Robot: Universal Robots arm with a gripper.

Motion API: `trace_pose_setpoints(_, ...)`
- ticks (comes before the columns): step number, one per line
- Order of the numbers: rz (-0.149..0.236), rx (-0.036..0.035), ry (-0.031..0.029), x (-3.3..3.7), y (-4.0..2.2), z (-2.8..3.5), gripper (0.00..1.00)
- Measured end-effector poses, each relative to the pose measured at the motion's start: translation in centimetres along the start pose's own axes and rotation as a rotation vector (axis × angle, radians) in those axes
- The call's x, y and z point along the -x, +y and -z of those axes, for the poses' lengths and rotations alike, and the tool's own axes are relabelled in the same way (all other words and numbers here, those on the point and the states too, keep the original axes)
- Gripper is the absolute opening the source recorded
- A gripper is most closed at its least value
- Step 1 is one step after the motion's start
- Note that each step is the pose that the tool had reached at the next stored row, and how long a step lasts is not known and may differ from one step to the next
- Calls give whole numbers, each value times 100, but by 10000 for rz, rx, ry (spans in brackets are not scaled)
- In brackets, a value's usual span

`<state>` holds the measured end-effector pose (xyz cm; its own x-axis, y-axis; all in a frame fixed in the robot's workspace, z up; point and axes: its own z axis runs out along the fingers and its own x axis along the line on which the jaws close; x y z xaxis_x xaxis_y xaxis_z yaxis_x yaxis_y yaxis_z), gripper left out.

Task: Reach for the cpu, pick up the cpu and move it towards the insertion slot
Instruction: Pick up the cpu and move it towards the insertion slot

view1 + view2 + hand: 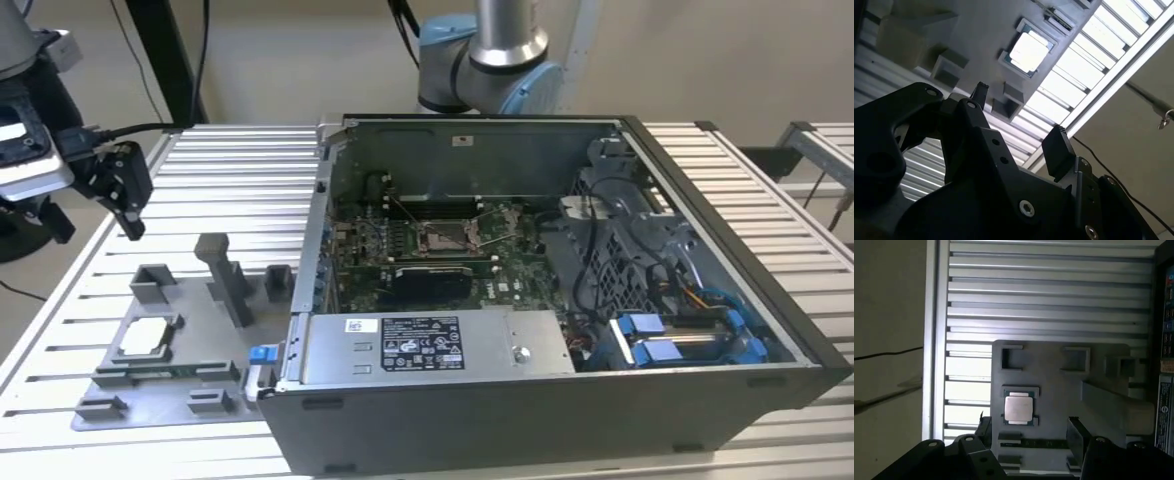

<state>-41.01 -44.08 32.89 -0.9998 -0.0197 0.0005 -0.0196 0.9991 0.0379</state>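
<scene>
Jaws of the black gripper (1029, 432) stood wide apart, empty; small flat square silvery-white metal cpu (1019, 407) lay ahead of them, untouched.

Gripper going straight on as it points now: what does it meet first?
Probably the cpu in the grey fixture plate: it lies ahead of the open gripper, in line with its gap; depth is unclear.
</scene>
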Motion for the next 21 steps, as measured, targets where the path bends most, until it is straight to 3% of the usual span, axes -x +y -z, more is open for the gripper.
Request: trace_pose_setpoints(21,-2,-3,8,-1,-9,-169,100)
